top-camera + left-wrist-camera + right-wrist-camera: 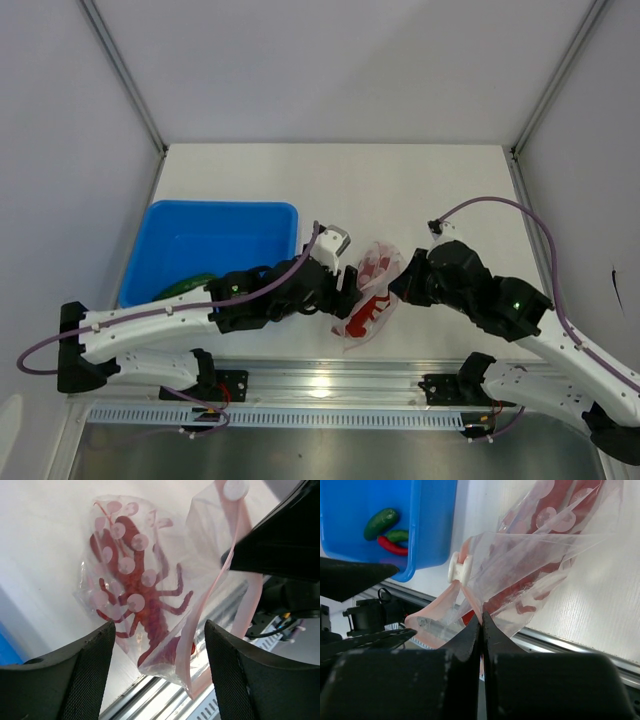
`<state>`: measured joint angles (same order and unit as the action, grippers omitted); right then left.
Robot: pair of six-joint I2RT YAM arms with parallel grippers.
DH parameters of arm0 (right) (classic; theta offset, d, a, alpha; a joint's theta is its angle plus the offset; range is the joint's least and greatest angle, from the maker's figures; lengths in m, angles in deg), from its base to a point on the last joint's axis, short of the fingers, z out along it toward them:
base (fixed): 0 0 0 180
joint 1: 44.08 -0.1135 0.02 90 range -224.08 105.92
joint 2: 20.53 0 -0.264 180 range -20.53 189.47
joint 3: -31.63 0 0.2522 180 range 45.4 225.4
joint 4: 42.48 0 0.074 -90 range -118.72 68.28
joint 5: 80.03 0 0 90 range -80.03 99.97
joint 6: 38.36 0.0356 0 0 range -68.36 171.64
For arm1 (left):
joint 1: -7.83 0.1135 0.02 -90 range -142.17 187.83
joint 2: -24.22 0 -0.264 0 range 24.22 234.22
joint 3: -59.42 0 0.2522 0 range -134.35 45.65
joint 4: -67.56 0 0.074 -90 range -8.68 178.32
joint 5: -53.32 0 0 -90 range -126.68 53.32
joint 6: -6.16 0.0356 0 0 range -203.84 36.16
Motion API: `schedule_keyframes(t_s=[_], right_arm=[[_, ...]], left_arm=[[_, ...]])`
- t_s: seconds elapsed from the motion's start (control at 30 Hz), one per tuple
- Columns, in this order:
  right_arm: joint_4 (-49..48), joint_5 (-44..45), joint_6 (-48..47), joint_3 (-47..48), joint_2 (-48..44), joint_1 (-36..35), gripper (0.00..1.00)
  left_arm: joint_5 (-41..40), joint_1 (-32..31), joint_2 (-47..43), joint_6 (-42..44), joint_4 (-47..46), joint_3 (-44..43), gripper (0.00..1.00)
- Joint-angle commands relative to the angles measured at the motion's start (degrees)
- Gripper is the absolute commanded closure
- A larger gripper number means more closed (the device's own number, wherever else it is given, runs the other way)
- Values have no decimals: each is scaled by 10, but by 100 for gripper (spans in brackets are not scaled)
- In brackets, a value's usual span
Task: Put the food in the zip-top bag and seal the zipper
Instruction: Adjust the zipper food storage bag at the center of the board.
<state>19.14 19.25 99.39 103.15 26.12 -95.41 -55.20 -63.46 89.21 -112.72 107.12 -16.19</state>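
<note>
The right fingers [467, 637] are pinched shut on the mouth edge of the zip-top bag [555, 545], right by the pink zipper [437, 607]. The left fingers [85, 665] stand wide apart, with the bag's lower corner between them but touching neither. A red toy crayfish sits inside the bag, which rests on the bench [400, 190] beside the blue tray [432, 535]. Filling looks unfinished. Two green pieces [381, 522] and a red one [392, 546] lie in the tray, but the left arm likely grips the bag's edge next.
</note>
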Motion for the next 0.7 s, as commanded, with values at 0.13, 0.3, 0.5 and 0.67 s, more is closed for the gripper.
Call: schedule_keyframes(t_s=[0.13,0.3,0.5,0.67], right_arm=[[-5,62,23,30,1,-10,100],[-1,68,13,38,5,-11,100],[10,72,-9,70,24,-11,100],[5,57,-25,75,33,-11,100]], left_arm=[[-108,-56,23,-50,23,-4,34],[-107,-58,35,-71,47,0,52],[-63,-58,30,-77,23,34,70],[-50,-54,31,-60,21,33,79]])
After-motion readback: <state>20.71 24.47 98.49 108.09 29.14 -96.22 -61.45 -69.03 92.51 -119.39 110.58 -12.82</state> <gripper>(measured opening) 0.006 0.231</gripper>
